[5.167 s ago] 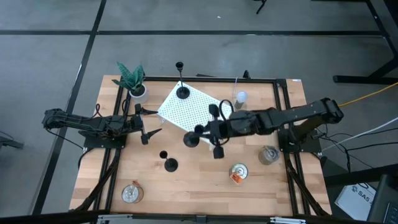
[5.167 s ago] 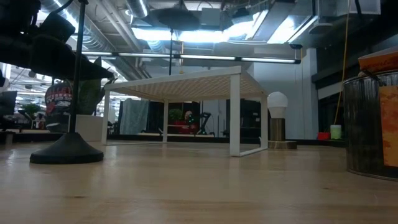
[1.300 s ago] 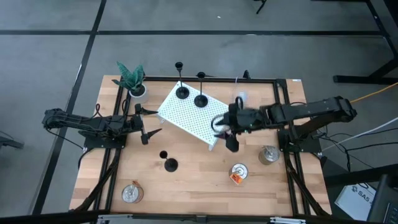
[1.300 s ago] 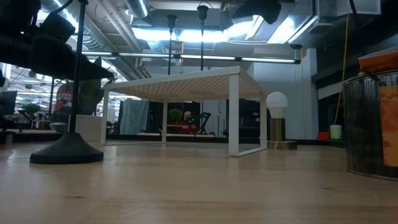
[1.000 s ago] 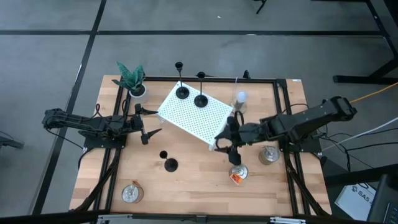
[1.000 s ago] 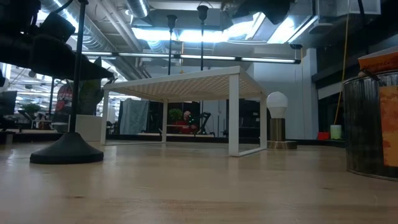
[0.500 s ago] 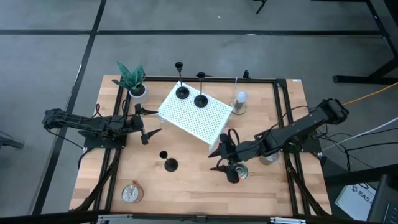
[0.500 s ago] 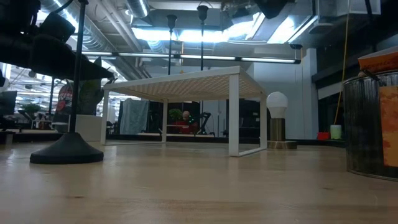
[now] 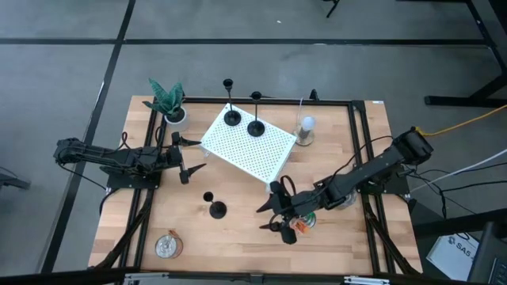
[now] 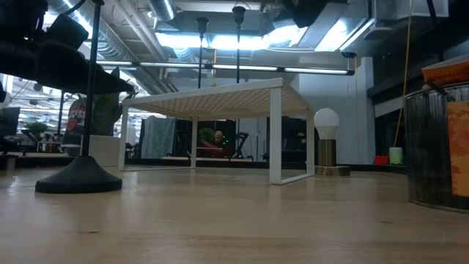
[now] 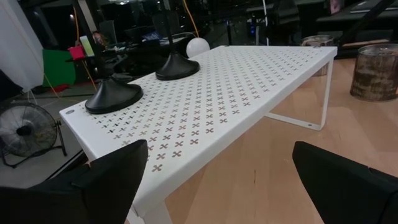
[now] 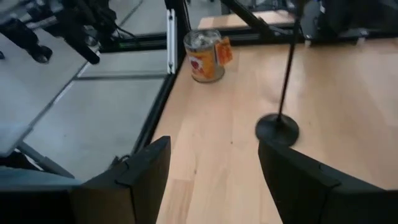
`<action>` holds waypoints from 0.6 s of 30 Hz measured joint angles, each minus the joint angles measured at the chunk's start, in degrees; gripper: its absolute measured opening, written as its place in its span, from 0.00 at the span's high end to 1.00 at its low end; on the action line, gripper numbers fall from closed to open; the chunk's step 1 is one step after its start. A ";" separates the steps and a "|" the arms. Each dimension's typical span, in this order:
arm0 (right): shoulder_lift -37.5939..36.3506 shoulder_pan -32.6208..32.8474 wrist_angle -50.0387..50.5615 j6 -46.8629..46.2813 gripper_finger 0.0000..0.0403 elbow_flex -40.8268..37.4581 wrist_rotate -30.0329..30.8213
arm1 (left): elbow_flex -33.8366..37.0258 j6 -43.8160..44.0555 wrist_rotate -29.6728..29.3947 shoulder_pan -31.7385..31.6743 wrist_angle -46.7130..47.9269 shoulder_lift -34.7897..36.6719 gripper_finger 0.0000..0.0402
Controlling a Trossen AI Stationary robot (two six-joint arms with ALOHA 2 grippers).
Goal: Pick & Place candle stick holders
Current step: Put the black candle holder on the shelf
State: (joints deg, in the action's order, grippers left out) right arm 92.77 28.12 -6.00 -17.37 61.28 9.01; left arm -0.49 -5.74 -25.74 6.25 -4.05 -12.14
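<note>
Two black candle stick holders [image 9: 232, 119] [image 9: 256, 128] stand by their round bases on the white perforated shelf [image 9: 247, 146]; the left wrist view shows those bases [image 11: 114, 96] [image 11: 177, 66]. A third holder [image 9: 217, 210] stands upright on the wood table, its base [image 12: 277, 129] and thin stem ahead of my right gripper [image 12: 214, 186]. My right gripper [image 9: 266, 218] hovers open to the right of this holder, pointing at it, with nothing between its fingers. My left gripper [image 9: 192, 170] waits open at the table's left, facing the shelf.
A can [image 9: 301, 222] sits under my right arm, another [image 9: 342, 198] farther right, and a third [image 9: 168, 245] at the near left. A potted plant [image 9: 168, 101] stands at the far left and a bulb-shaped lamp [image 9: 305, 131] beside the shelf.
My right gripper has travelled from the shelf's right corner toward the table's near edge, sinking and tipping downward, toward the holder on the table. It has opened. One holder has been set on the shelf.
</note>
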 joint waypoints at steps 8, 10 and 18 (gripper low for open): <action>1.42 0.59 -4.21 1.43 0.38 0.02 -0.61 | 0.00 0.00 0.00 -0.01 -0.03 0.00 0.00; 1.42 0.78 -4.20 2.17 0.38 0.04 0.20 | 0.00 0.00 0.00 -0.01 -0.06 0.00 0.00; 5.19 2.16 -0.12 8.62 0.38 7.68 2.39 | -0.02 0.00 0.02 -0.01 -0.04 0.00 0.00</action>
State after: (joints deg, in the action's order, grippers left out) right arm 97.97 30.28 -6.12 -8.75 68.95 11.40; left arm -0.51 -5.74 -25.71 6.24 -4.10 -12.14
